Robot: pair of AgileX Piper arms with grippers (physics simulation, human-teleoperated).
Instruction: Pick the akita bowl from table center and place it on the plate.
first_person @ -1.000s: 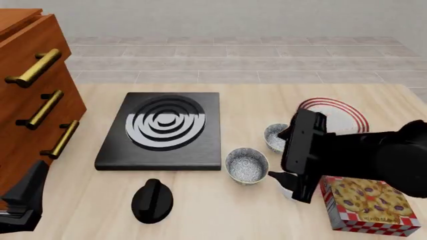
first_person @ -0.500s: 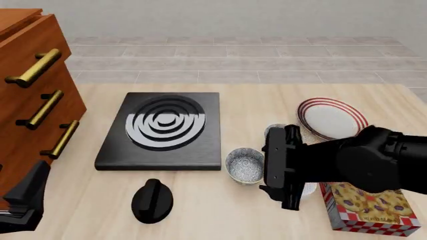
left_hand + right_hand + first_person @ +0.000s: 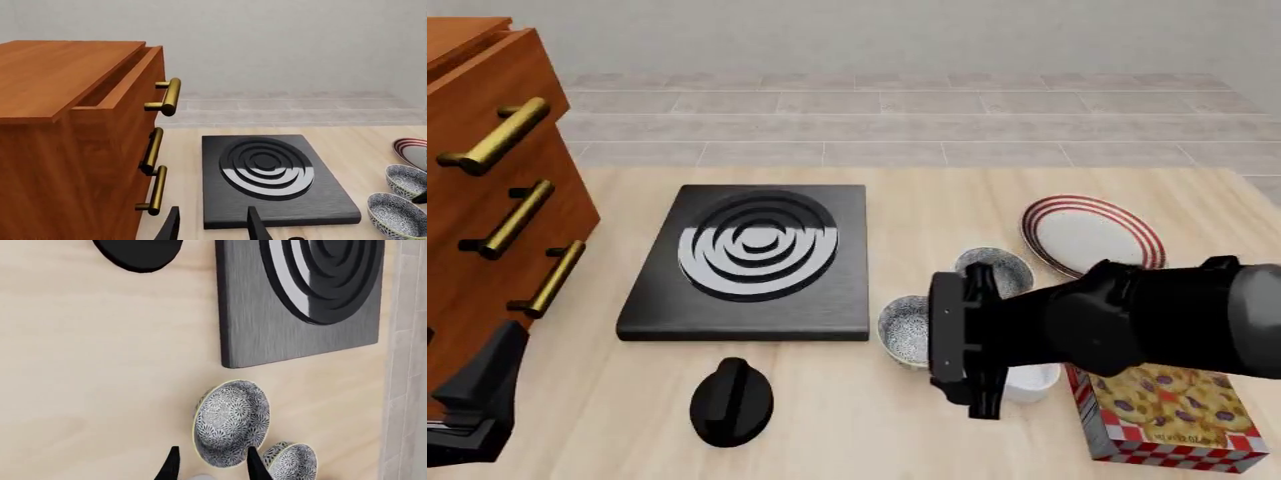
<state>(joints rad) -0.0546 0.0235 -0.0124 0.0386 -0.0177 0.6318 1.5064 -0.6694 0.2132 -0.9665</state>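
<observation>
The akita bowl (image 3: 902,327), grey-blue and speckled, stands just right of the stove's near corner. The right wrist view shows it as bowl (image 3: 232,422) just beyond my fingertips. My right gripper (image 3: 212,467) is open above it, and its fingers (image 3: 254,466) hold nothing. In the front view my right arm (image 3: 1054,335) hides the bowl's right side. A twin bowl (image 3: 994,268) stands behind it. The red-striped plate (image 3: 1090,235) lies farther back right. My left gripper (image 3: 212,227) is open and holds nothing near the table's front left corner.
A black stove plate (image 3: 754,260) lies left of centre, with a black knob (image 3: 731,400) in front of it. A wooden drawer cabinet (image 3: 487,190) fills the left side. A white ramekin (image 3: 1030,381) and a cookie box (image 3: 1174,415) sit near the right front.
My right arm has swung left and lower, from over the twin bowl and plate to over the akita bowl. The plate and twin bowl are now uncovered. The left arm is still.
</observation>
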